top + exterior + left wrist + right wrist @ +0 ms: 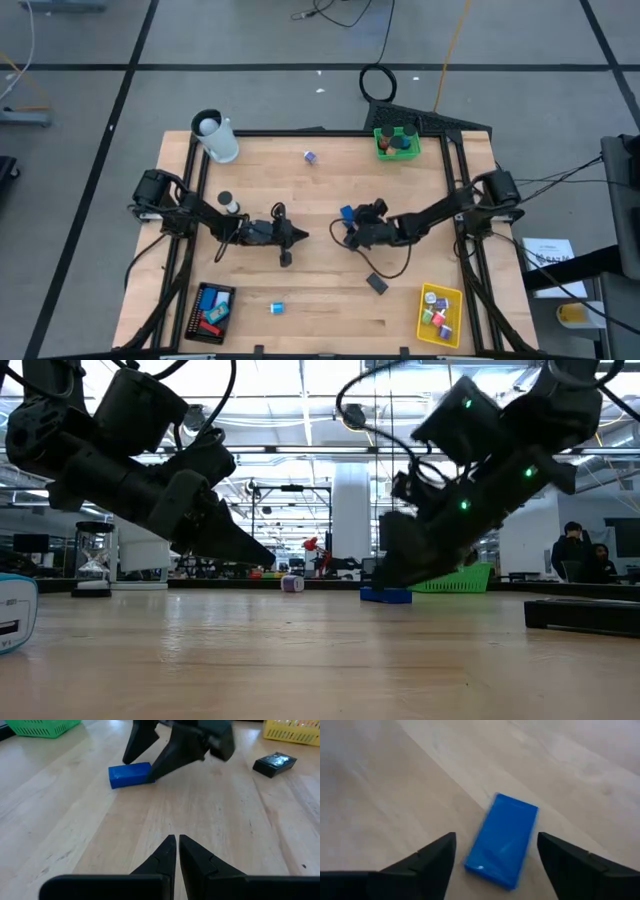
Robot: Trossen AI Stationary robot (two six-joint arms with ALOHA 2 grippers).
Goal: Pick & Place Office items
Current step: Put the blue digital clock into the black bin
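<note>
Arms: two, both reaching in toward the bench's middle.
Right gripper (495, 857): fingers spread wide, one on either side of the blue block (503, 839), clasping nothing; the block lies flat on the wood at the bench's middle.
Left gripper (176, 851): fingers pressed together, empty, low over the bench just left of centre, pointing at the blue block.
Trays: three; green tray (397, 143) at the far edge toward the right corner, yellow tray (439, 312) at the near right corner, black tray (211, 311) at the near left corner, each with small pieces inside, too small to count.
Loose pieces: black block (377, 283) near the yellow tray; teal piece (277, 308) by the near edge; purple clip (310, 157) toward the far edge.
Cup: one white cup (218, 139) at the far left corner.
Surface: pale wooden bench (300, 310) in a black frame.
Room: grey floor with dark lines and cables; open hall with bright ceiling lights; two people (580, 552) far off.
</note>
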